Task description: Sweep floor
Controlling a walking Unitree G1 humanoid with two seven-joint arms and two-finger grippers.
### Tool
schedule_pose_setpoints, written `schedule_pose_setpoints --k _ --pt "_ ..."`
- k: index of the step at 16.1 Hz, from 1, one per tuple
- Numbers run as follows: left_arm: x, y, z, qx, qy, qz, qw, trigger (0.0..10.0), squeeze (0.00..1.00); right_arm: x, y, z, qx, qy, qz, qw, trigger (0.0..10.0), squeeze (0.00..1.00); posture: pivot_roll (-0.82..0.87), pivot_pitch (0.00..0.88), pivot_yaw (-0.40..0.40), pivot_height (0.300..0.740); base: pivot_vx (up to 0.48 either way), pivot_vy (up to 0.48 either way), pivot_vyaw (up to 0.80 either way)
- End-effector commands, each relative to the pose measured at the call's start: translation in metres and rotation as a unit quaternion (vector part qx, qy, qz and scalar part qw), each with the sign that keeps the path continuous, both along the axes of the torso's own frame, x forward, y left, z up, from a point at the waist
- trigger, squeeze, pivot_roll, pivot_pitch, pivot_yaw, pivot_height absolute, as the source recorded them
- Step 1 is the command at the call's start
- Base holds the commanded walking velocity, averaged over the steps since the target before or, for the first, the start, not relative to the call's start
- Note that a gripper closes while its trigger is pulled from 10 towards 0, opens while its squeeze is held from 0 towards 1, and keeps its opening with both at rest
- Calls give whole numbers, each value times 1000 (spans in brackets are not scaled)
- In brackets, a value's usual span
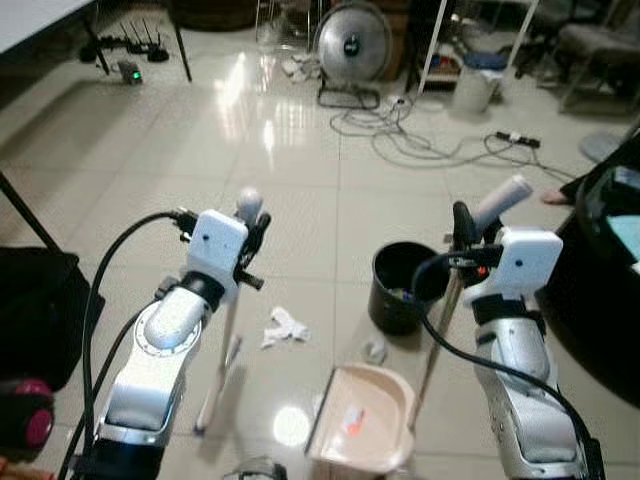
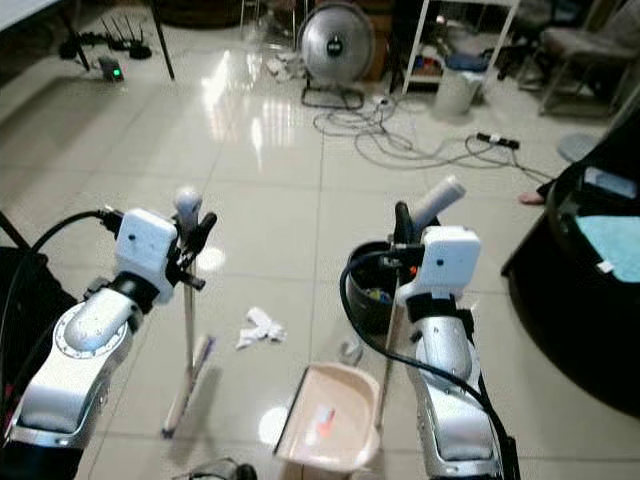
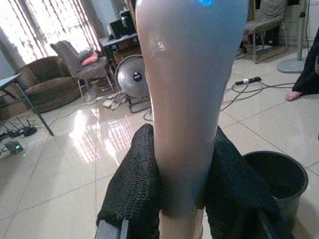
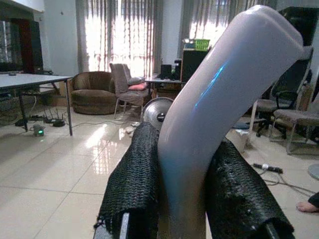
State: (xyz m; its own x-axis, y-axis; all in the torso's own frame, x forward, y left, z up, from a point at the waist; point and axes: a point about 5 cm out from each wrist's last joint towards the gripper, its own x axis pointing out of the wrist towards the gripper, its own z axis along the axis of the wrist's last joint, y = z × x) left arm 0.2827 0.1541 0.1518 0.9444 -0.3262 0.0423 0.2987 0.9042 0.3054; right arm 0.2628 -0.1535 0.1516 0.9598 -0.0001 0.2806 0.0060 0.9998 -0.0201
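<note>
My left gripper [image 1: 255, 232] is shut on the pale handle of a broom [image 1: 233, 330], which stands nearly upright with its head resting on the tiles at lower left. The right gripper [image 1: 468, 232] is shut on the bent grey handle [image 1: 503, 201] of a long-handled dustpan. Its beige pan [image 1: 362, 415] sits on the floor between my arms. A crumpled white paper scrap [image 1: 283, 326] lies on the tiles between broom and pan. A smaller bit of litter [image 1: 375, 349] rests just beyond the pan's far edge. In both wrist views the black fingers [image 3: 135, 184] [image 4: 135, 184] clamp the handles.
A black waste bin [image 1: 403, 286] stands just beyond the dustpan. A floor fan [image 1: 352, 45], loose cables [image 1: 420, 140] and a power strip [image 1: 518, 139] lie farther off. Black furniture [image 1: 600, 280] is close on the right, a black bag [image 1: 35, 310] on the left. A person's foot [image 1: 555, 197] shows at right.
</note>
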Motion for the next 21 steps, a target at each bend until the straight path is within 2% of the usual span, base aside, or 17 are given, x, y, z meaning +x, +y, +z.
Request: schedule_pose_setpoints --k 1,3,8,12,18,21 --pt "0 -6 4 -1 -18 -8 1000 10000 0 1 -5 3 -8 -4 -11 1000 10000 0 31 67 -11 740 0 -480 0" --pt "0 -5 4 -2 -20 -6 1000 10000 0 4 -7 -4 -14 29 -12 999 10000 0 29 72 -14 740 0 -480 0" --pt "1 -4 4 3 -22 -5 1000 10000 0 5 -12 -13 -29 60 -30 997 10000 0 27 79 -15 740 0 -480 0" --pt "2 -2 3 -25 -11 2 1000 10000 0 4 -10 -12 -34 56 -27 997 10000 0 22 83 -19 740 0 355 0" --pt "6 1 14 -36 -42 31 998 10000 0 5 -9 -6 -17 43 -10 999 10000 0 9 94 -35 740 0 0 0" --pt "7 0 15 -37 -48 28 998 10000 0 5 -9 -4 -10 37 -11 999 10000 0 8 88 -30 740 0 0 0"
